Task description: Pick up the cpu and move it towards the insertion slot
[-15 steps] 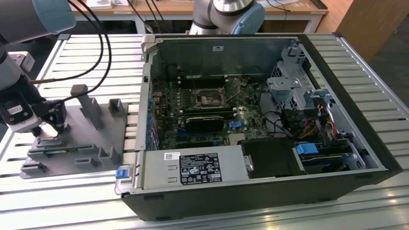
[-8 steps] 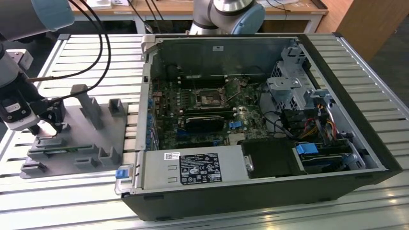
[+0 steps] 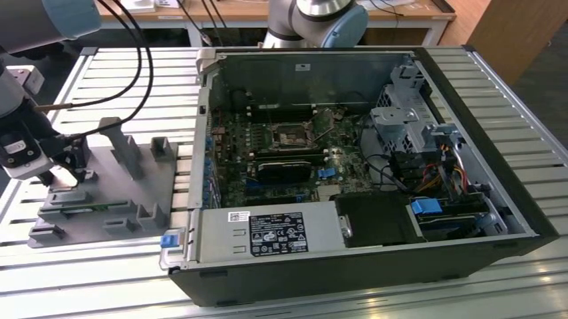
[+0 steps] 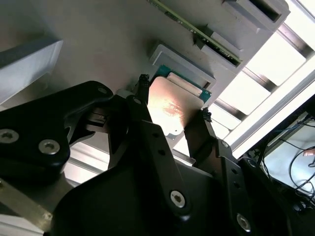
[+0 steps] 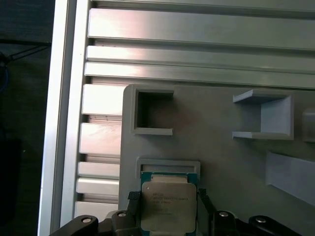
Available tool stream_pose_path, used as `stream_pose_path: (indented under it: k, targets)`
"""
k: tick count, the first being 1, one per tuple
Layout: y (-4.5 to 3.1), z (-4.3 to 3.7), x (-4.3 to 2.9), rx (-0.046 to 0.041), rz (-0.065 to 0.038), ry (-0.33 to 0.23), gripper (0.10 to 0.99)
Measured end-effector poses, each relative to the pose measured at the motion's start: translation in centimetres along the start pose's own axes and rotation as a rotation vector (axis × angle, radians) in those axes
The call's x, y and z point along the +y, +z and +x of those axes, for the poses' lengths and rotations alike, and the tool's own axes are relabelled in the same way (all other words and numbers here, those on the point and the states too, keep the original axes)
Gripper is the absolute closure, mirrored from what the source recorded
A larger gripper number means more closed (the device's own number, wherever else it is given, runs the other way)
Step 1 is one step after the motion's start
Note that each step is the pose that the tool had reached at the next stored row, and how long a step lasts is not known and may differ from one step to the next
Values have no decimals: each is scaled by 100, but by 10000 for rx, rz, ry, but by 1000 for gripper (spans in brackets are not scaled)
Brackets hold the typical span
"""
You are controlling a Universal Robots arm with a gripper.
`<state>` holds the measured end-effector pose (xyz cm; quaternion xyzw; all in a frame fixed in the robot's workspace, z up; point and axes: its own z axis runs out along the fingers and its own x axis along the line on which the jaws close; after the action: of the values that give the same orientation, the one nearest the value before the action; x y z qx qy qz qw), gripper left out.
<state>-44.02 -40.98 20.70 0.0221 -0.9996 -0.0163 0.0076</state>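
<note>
arm low at grey fixture [image 3: 158, 178] | pincer [image 4: 173, 98] pointing down | clamped on cpu [image 5: 166, 204] sides

This was a robotics lab or workshop set up for computer assembly. The surface [image 3: 523, 86] was built of ribbed aluminium rails rather than a plain tabletop. Toward its edge on the exterior view's right stood an opened computer case [image 3: 355, 282] with its circuit board [image 3: 239, 146] bare. Near the opposite edge lay a grey plastic fixture [image 3: 164, 183] with moulded recesses, a chip [image 5: 165, 206] showing at one. A robot arm's base [image 3: 315, 20] rose at the far edge, black cables [image 3: 135, 40] hung across, and a wooden bench [image 3: 249, 9] stood behind.
</note>
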Motion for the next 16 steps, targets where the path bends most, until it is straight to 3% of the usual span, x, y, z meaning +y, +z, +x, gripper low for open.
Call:
stream_pose_path:
  k: [16]
  targets:
    - [-52,0,2,-1,0,-1,545]
